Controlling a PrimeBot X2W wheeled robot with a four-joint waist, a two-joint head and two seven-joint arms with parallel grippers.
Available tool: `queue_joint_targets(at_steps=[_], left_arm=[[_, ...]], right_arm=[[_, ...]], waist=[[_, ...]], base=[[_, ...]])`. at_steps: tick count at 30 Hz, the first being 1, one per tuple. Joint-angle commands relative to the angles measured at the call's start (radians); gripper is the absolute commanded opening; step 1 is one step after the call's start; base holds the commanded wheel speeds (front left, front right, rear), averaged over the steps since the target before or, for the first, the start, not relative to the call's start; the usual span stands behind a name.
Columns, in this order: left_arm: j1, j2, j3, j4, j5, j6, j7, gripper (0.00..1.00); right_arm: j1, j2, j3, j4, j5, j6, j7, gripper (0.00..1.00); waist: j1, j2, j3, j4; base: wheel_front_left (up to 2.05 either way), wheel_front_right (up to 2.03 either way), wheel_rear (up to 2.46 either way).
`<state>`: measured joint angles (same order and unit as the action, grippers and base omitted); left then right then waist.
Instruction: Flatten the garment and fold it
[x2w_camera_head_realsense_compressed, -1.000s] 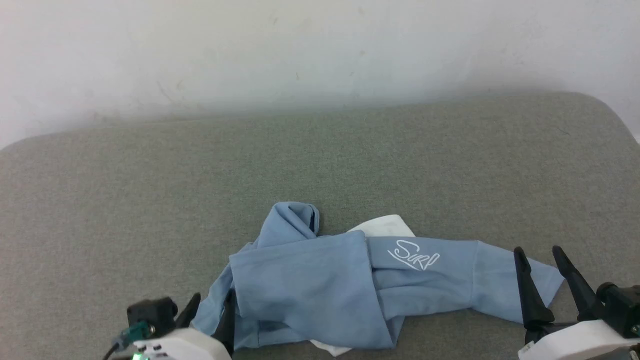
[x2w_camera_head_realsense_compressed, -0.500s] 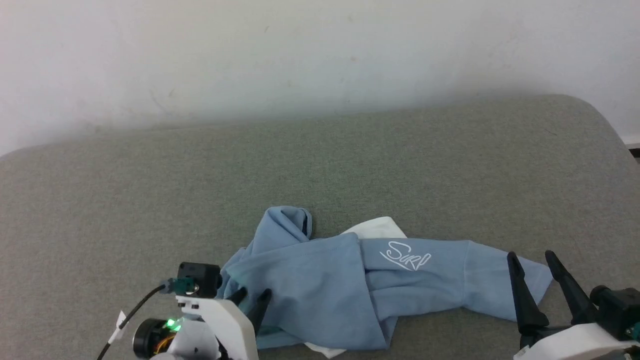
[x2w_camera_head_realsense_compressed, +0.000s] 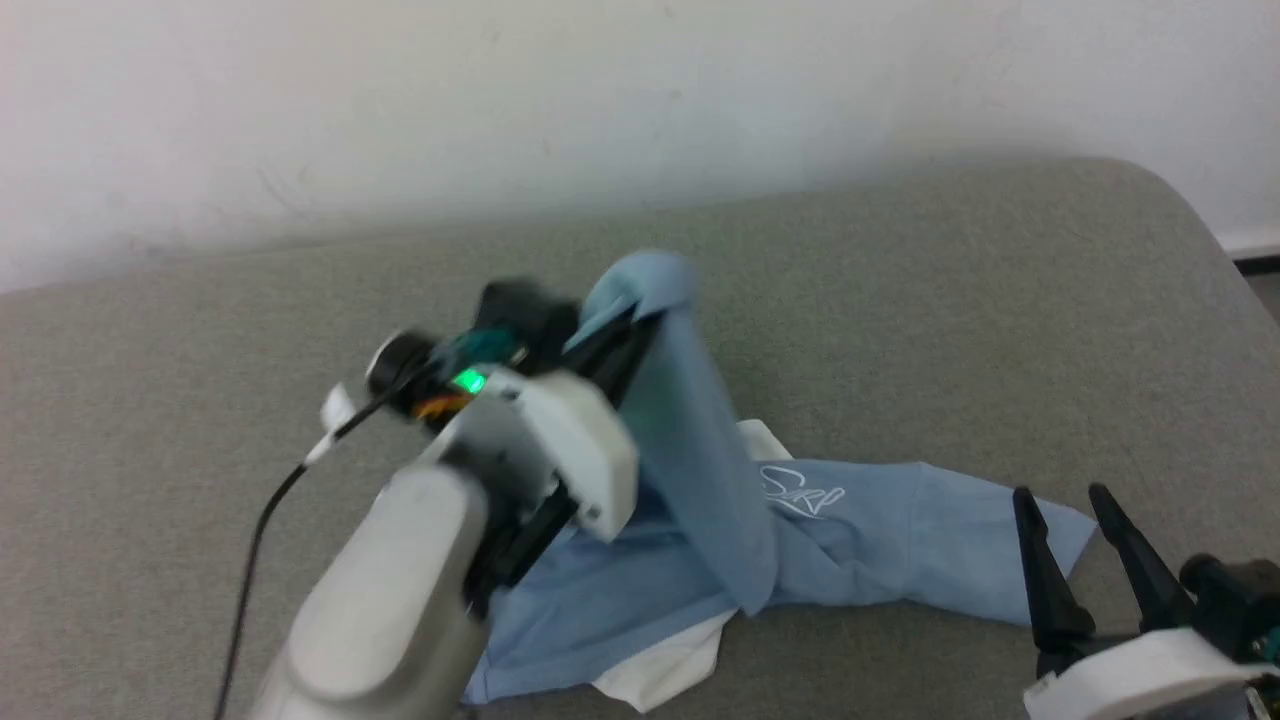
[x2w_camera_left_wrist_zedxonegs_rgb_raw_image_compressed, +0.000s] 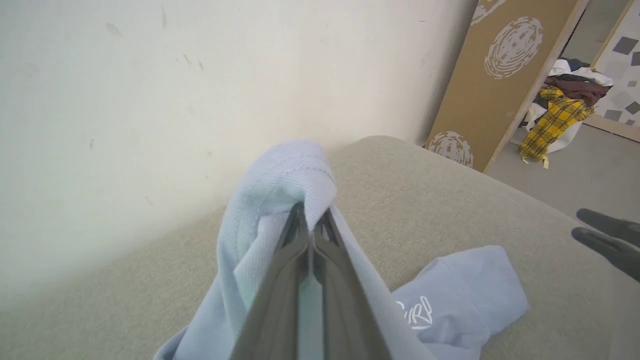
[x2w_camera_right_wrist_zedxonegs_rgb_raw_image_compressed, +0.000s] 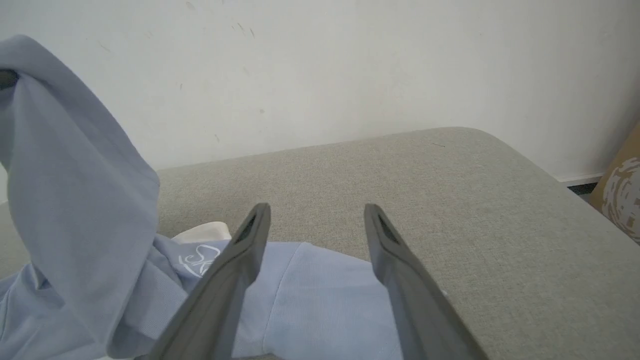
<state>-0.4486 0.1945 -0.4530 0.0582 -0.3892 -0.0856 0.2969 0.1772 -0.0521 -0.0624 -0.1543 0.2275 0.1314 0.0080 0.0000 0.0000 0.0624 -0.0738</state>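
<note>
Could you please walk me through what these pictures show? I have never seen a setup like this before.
This is a two-armed robot, and each arm ends in a gripper with two long dark fingers. One picture comes from a camera on its head, looking down at the work. The other two come from cameras on its wrists, each looking along that arm's own fingers.

A light blue shirt with a white script logo lies crumpled on a grey-green padded surface against a white wall.

The left gripper is shut on a fold of the shirt and holds it raised above the surface, while the rest lies below. The right gripper is open over the shirt's right end and holds nothing.
</note>
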Motion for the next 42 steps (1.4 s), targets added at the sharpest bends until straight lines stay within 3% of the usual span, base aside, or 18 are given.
queue_joint_targets(at_steps=[1, 6, 11, 20, 21, 23, 29, 34, 38, 42], left_arm=[[-0.028, -0.008, -0.005, 0.012, 0.009, -0.005, -0.009, 0.0], [-0.249, -0.039, 0.011, 0.224, 0.049, -0.007, -0.071, 0.0], [-0.416, -0.007, 0.075, 0.491, 0.073, 0.024, -0.157, 0.0], [-0.511, 0.005, 0.133, 0.852, 0.031, 0.018, -0.287, 0.0], [-0.512, -0.002, 0.136, 0.872, 0.024, 0.015, -0.303, 0.26], [-0.507, -0.018, 0.144, 0.901, 0.006, 0.007, -0.336, 1.0], [-0.438, -0.052, 0.167, 0.906, -0.035, -0.003, -0.47, 1.0], [-0.314, -0.046, 0.195, 0.821, -0.065, 0.013, -0.52, 1.0], [-0.175, -0.015, 0.205, 0.704, -0.082, 0.045, -0.471, 1.0], [-0.021, 0.041, 0.206, 0.523, -0.101, 0.079, -0.325, 1.0]], right_arm=[[-0.017, 0.002, 0.002, -0.002, -0.001, -0.001, -0.004, 1.0], [-0.07, 0.002, 0.032, 0.001, 0.005, -0.001, -0.014, 1.0], [-0.109, 0.002, 0.051, 0.03, 0.017, -0.001, -0.035, 1.0], [-0.165, 0.002, 0.082, 0.084, 0.024, -0.001, -0.075, 1.0], [-0.168, 0.002, 0.08, 0.087, 0.022, -0.001, -0.077, 1.0], [-0.171, 0.002, 0.079, 0.09, 0.016, -0.001, -0.08, 1.0], [-0.149, 0.002, 0.063, 0.084, -0.007, -0.001, -0.069, 1.0], [-0.109, 0.002, 0.043, 0.061, -0.021, -0.001, -0.045, 1.0], [-0.073, 0.002, 0.027, 0.039, -0.023, -0.001, -0.025, 1.0], [-0.04, 0.002, 0.017, 0.02, -0.022, -0.001, -0.009, 1.0]], waist=[[0.0, 0.0, 0.029, -0.022], [0.0, 0.0, 0.104, -0.085], [0.0, 0.0, 0.177, -0.144], [0.0, 0.0, 0.24, -0.177], [0.0, 0.0, 0.239, -0.171], [0.0, 0.0, 0.228, -0.156], [0.0, 0.0, 0.155, -0.092], [0.0, 0.0, 0.085, -0.035], [0.0, 0.0, 0.046, 0.001], [0.0, 0.0, 0.017, 0.029]], base=[[0.0, 0.0, 0.0], [0.0, 0.0, 0.0], [0.0, 0.0, 0.0], [0.0, 0.0, 0.0], [0.0, 0.0, 0.0], [0.0, 0.0, 0.0], [0.0, 0.0, 0.0], [0.0, 0.0, 0.0], [0.0, 0.0, 0.0], [0.0, 0.0, 0.0]])
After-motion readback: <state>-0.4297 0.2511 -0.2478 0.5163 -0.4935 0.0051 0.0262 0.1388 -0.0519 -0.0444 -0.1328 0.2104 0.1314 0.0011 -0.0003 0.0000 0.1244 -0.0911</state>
